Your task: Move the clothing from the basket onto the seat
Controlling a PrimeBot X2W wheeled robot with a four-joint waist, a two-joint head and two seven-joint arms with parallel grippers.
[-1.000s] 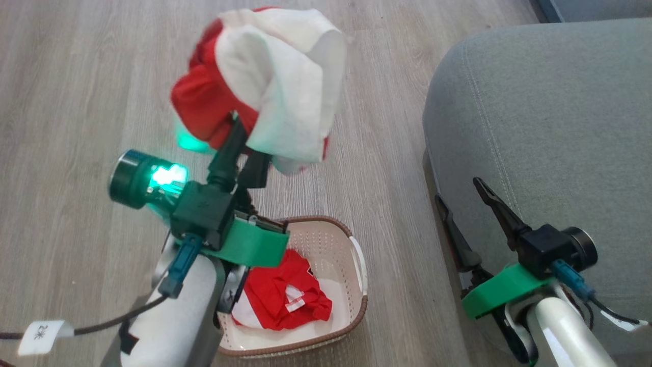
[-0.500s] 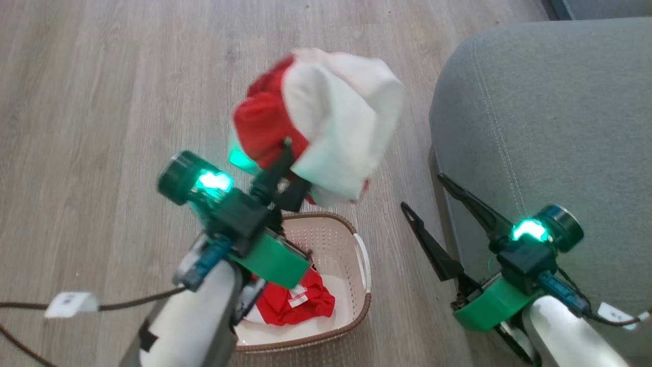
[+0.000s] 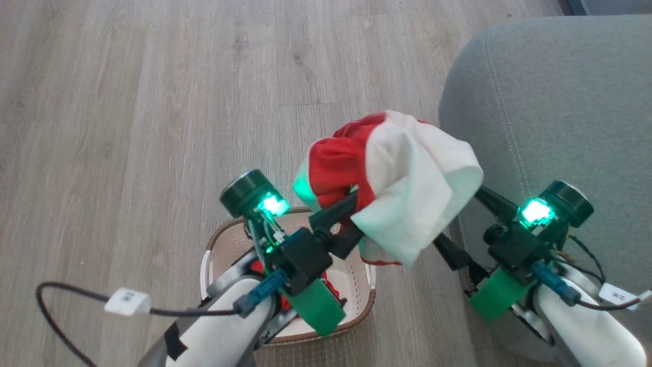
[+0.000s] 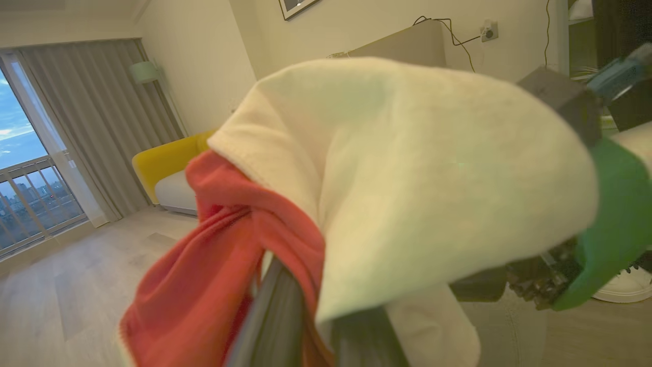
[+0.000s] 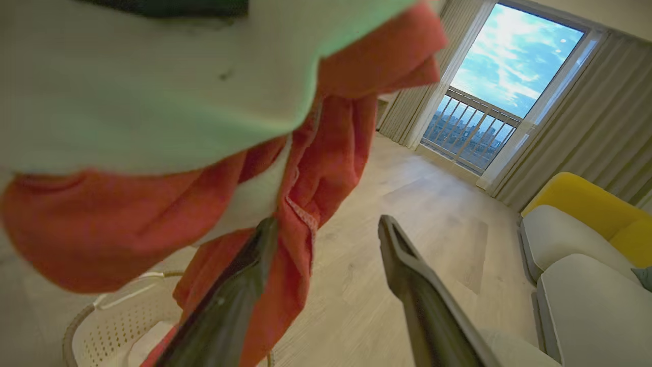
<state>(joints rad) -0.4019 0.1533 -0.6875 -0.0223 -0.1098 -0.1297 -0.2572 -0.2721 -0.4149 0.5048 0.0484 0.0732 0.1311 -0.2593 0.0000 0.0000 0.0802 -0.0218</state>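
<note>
My left gripper (image 3: 357,214) is shut on one piece of the clothing (image 3: 407,188), a bunched red and white garment held up in the air just left of the seat (image 3: 560,102), a big grey-green cushion with double stitching. In the left wrist view the same clothing (image 4: 407,178) drapes over my fingertips. Below my left arm stands the cream basket (image 3: 232,250) on the floor, with a red scrap of a second garment (image 3: 333,290) showing past the arm. My right gripper (image 5: 328,224) is open right beside the hanging cloth, which brushes its left finger (image 5: 239,295); its tips are hidden under the cloth in the head view.
Pale wood floor (image 3: 153,102) stretches to the left and beyond the basket. A dark cable with a white tag (image 3: 127,302) loops at the lower left. A yellow and white sofa (image 5: 575,214) and a balcony window lie across the room.
The left gripper has carried the garment to the right and nearer, from above the open floor to the seat's edge beside the right gripper. The camera has also turned. The right gripper stayed open.
</note>
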